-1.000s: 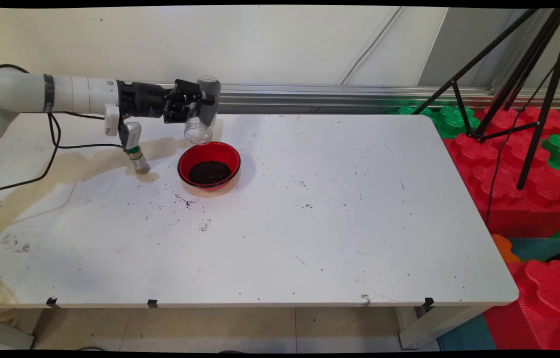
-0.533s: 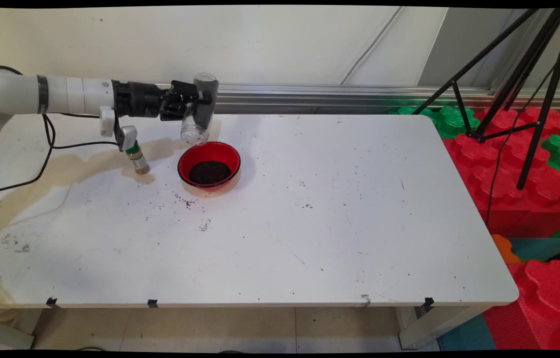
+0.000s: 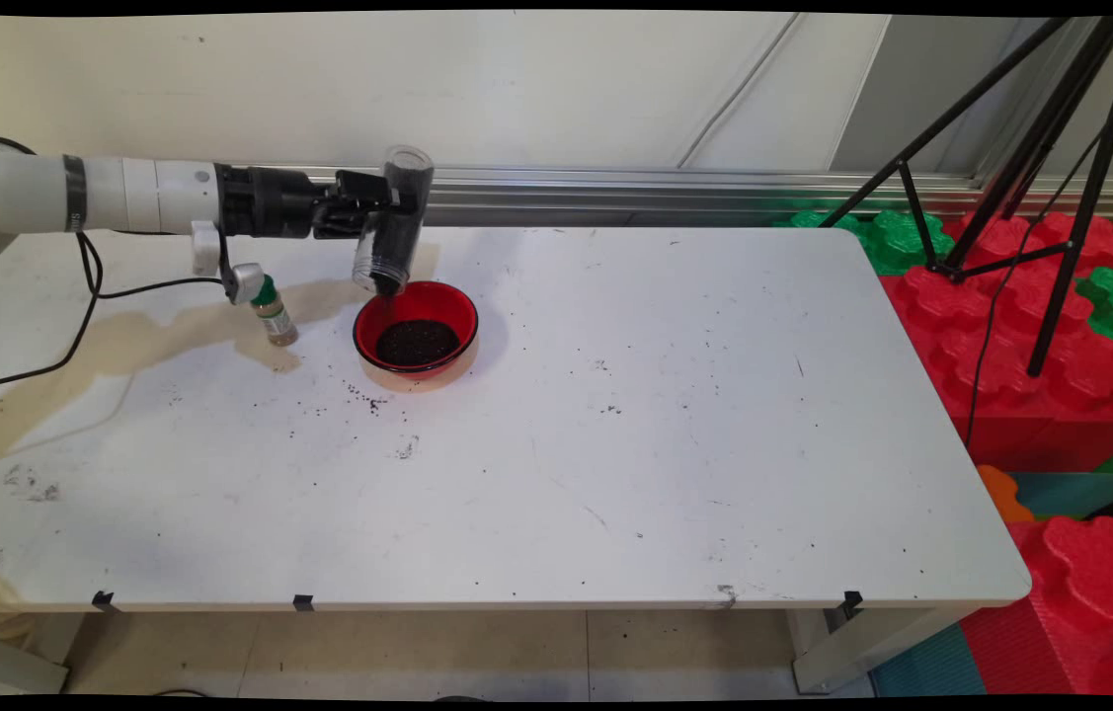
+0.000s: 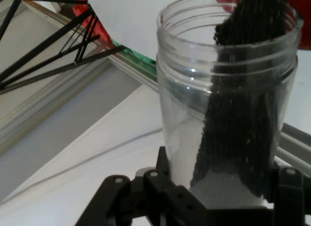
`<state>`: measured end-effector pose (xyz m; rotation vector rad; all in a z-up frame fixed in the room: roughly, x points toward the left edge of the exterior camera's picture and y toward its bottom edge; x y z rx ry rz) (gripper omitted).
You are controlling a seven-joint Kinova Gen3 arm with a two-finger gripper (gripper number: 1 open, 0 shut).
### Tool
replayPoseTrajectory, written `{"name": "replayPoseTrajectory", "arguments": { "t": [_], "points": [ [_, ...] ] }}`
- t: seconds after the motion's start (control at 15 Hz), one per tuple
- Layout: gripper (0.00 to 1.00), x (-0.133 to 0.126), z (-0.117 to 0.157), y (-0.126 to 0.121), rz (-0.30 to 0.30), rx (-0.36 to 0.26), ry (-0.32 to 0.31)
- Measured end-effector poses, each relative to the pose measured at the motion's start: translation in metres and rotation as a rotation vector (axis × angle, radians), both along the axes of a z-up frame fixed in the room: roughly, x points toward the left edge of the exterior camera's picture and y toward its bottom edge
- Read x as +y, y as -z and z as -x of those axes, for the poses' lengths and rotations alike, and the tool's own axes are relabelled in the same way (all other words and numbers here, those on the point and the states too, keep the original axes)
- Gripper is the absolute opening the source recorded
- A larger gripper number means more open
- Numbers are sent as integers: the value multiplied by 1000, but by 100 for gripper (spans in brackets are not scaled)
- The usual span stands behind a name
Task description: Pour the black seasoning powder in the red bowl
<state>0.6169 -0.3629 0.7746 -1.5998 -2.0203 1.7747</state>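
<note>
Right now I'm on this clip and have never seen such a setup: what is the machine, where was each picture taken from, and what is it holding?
The machine is a white robot arm reaching in from the left over a white table. Its black gripper is shut on a clear plastic jar, tipped mouth-down, with dark grains running out of it. The wide picture comes from a fixed camera above the table's near side. The close picture comes from a camera on the hand, looking along the jar. Below the jar's mouth stands a red bowl already holding dark grains. Left of it stands a small green-capped bottle. Loose grains dot the tabletop.
</note>
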Motion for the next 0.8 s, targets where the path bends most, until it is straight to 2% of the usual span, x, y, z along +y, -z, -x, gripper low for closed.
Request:
{"name": "replayPoseTrajectory", "arguments": {
  "t": [0.8],
  "points": [
    [0, 3, 11, 0, 85, -83, 75]
  ]
}}
